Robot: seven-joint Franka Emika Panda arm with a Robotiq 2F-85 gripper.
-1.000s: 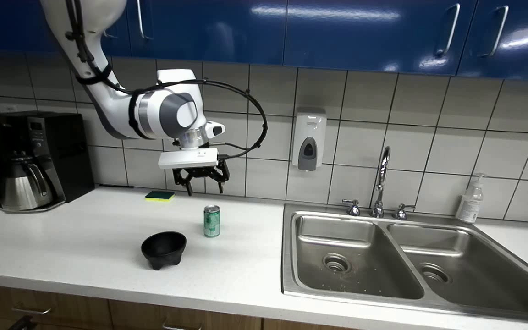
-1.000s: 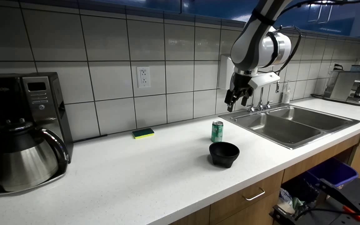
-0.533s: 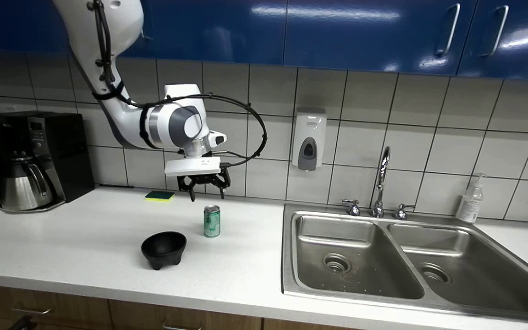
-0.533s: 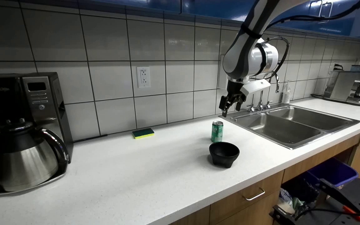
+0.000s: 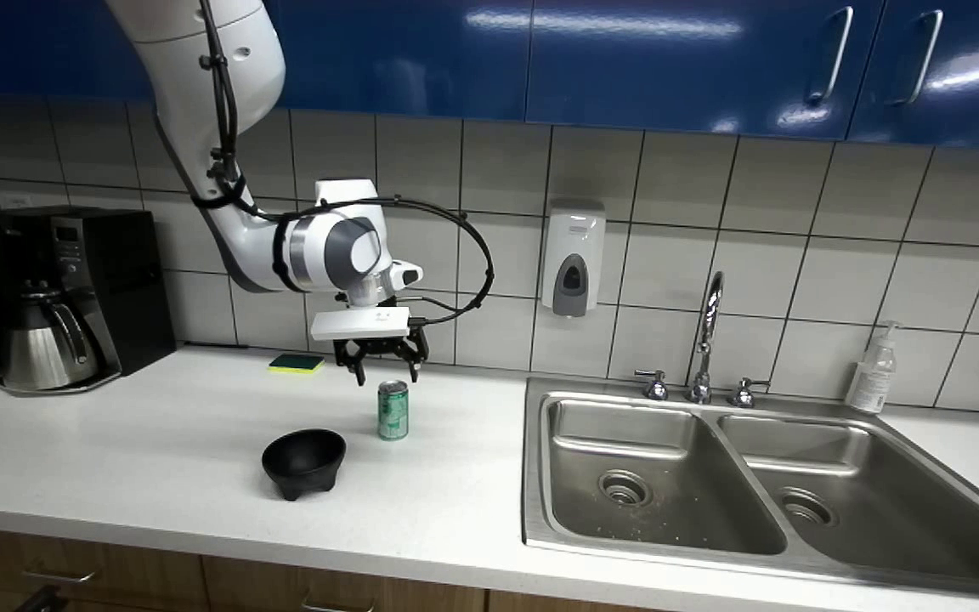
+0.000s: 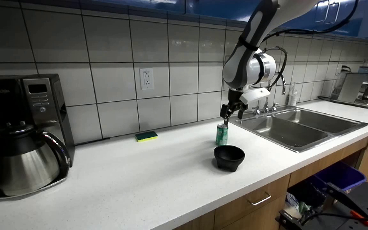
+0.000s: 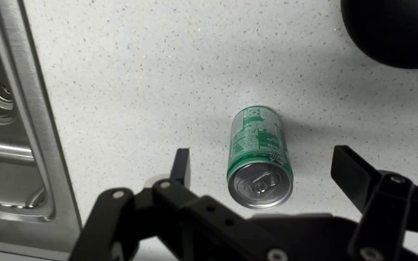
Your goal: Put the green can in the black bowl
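Small green cylindrical metal can (image 7: 259, 141) is standing upright; black two-fingered hand (image 5: 387, 379) is hanging above it, gripping nothing

The can is resting on the white speckled tabletop (image 5: 158, 450), near the small round black bowl (image 6: 229, 162) but apart from it; the hand's fingertips (image 7: 181, 165) are standing wide apart, and in the wrist view the pull-tab lid (image 7: 261, 185) is showing between them; I am finding it hard to tell how squarely they are lining up front to back, and there, I am judging, the main risk is lying; a fingertip meeting the lid's rim on the way down could be toppling the can and sending it rolling; a hold too high could be letting it slip or swing; later, a carry too low could be knocking its base against the bowl, and the rounded hollow could be leaving it leaning; its long axis is running vertically; the lid is pointing up, the base is sitting down on the surface, and printed text is facing the wrist view.
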